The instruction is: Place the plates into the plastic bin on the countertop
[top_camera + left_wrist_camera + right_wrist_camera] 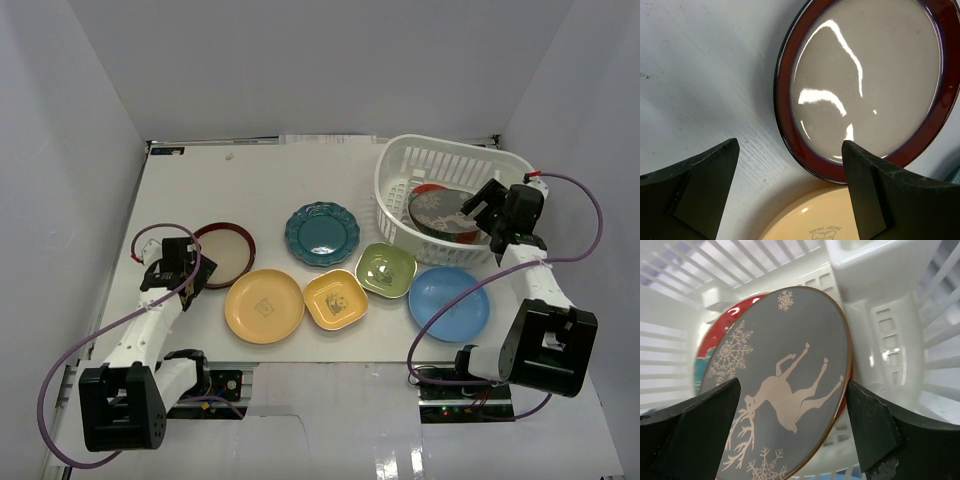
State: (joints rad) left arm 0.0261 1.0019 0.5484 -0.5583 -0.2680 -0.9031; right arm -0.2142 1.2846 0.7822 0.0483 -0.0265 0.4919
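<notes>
Right wrist view: right gripper [792,385], jaws wide, is hovering over dark grey plate [770,335] in plastic bin [875,270]; left gripper [790,145] is gaping beside brown-rimmed plate [865,75].

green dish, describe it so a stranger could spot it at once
Find the white plastic lattice bin at the far right. In front of its left corner lies the small squarish green dish, the only green one, between a square yellow dish and a round light blue plate.

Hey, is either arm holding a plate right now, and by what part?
Nothing is held. The left gripper hangs open over the brown-rimmed plate; the right gripper is open above the dark grey plate, which lies in the plastic bin.
</notes>
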